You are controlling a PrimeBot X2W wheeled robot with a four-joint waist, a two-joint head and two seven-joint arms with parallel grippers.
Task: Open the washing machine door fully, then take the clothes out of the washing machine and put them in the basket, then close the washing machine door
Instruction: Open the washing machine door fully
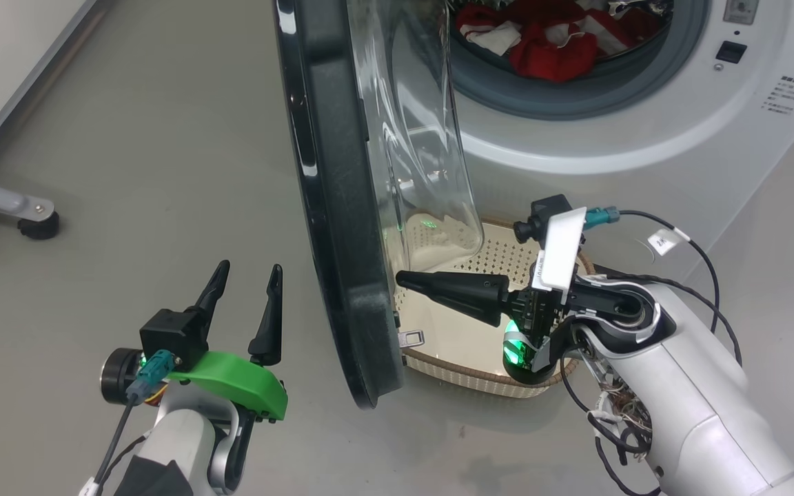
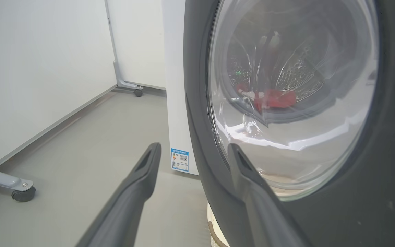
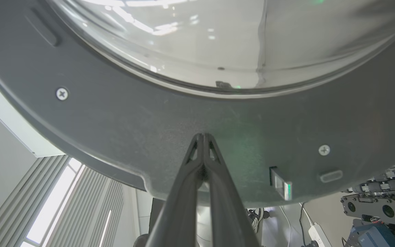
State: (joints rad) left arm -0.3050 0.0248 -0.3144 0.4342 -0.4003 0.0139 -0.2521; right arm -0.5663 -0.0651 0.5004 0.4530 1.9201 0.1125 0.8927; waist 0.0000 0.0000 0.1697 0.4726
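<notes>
The washing machine door stands partly open, edge-on, its glass bowl bulging toward the washing machine. Red and white clothes lie in the drum, also seen through the glass as clothes. The basket sits on the floor below the drum mouth, behind the door. My right gripper is shut and empty, its tip against the door's grey inner face, where the right gripper touches. My left gripper is open on the door's outer side, apart from it; beyond the left gripper is the door's black rim.
A grey wheeled leg stands on the floor at far left, near the white wall. A door latch sticks out beside my right fingers. Cables hang from my right arm. Bare floor lies around my left arm.
</notes>
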